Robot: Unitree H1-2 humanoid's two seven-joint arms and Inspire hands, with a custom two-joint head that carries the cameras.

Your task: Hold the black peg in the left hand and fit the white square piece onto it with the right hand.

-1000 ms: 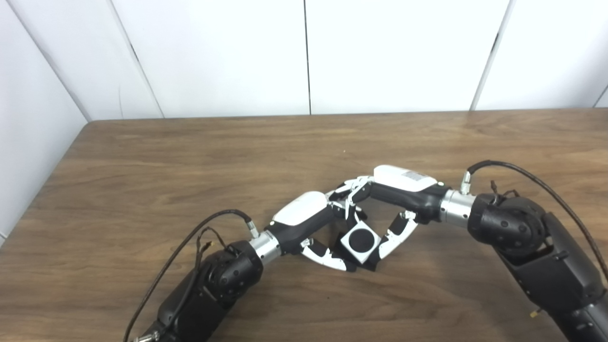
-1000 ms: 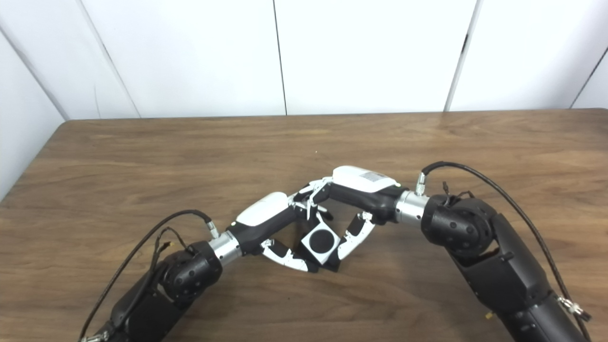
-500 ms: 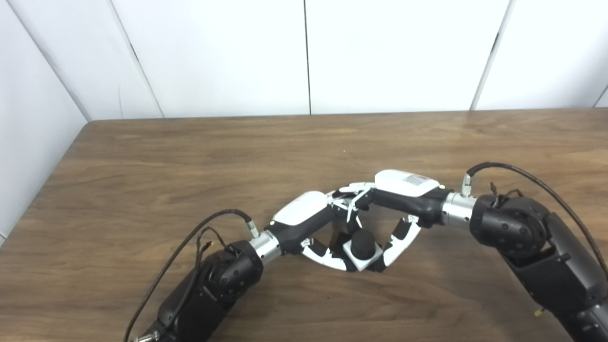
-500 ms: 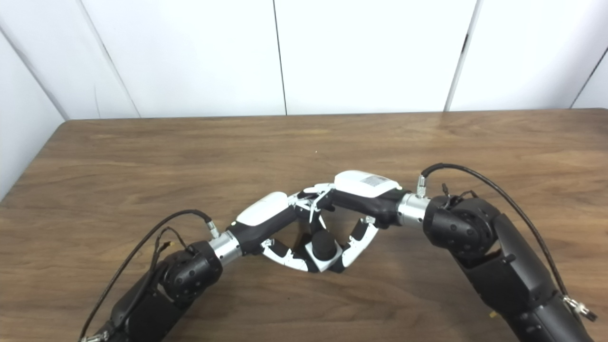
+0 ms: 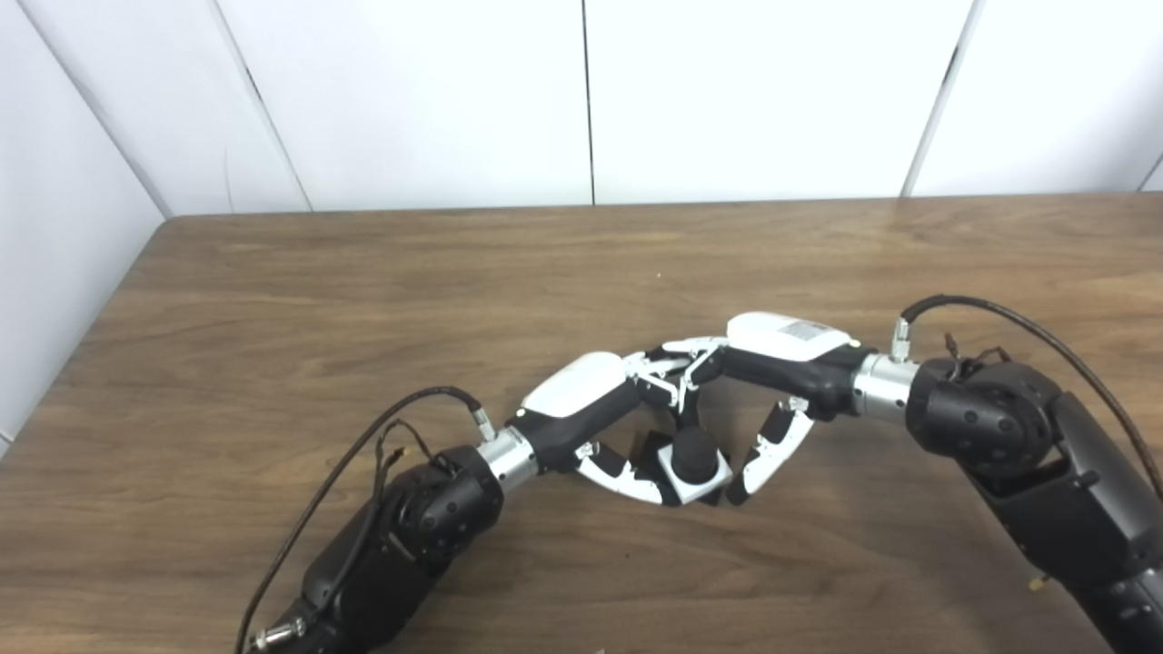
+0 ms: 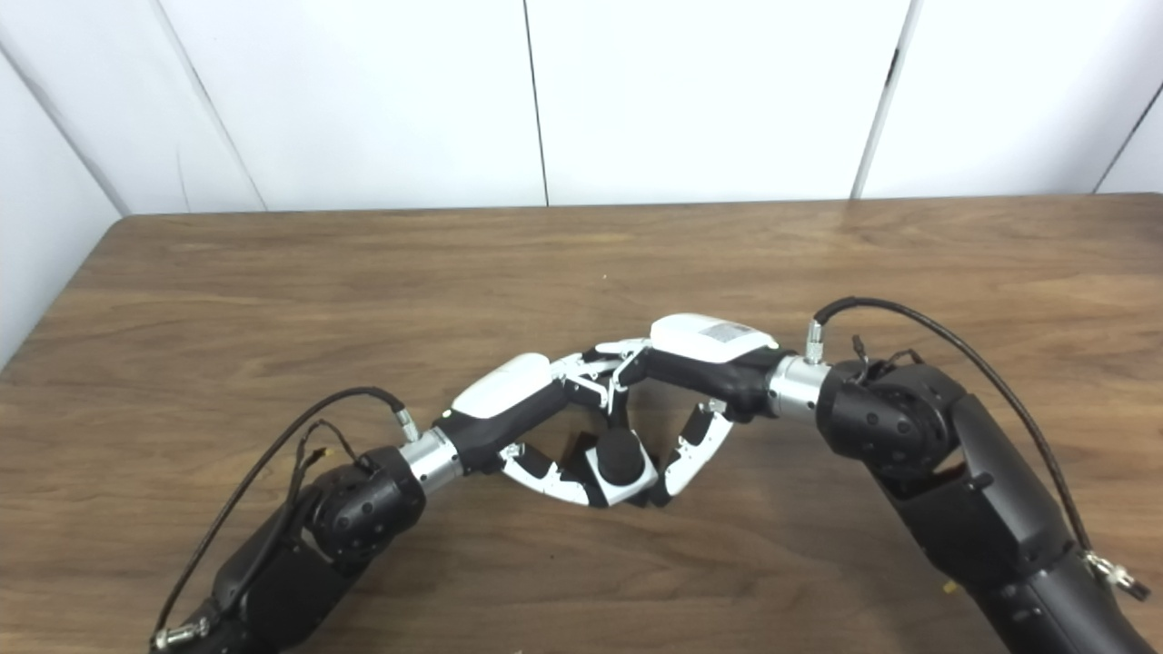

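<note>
Black peg: (image 5: 694,451) stands upright through the middle of the white square piece, its rounded top rising above the piece, low over the table between the two hands.
White square piece: (image 5: 710,482) sits around the foot of the peg, tilted a little, one corner toward the camera.
Left hand: (image 5: 607,424) reaches in from the lower left; its thumb lies against the near left edge of the square piece and its fingers (image 5: 652,381) curl over behind the peg. It looks closed on the peg and piece together, though the contact behind the peg is hidden.
Right hand: (image 5: 772,381) comes in from the right; its thumb (image 5: 761,457) points down just beside the right corner of the square piece, and whether it touches cannot be told. Its fingers meet the left hand's fingers above and behind the peg.
Right hand's grip: cannot tell.
Table: (image 5: 363,291) brown wood, running back to white wall panels (image 5: 418,100).
Cables: one black cable (image 5: 382,436) loops from each wrist.
</note>
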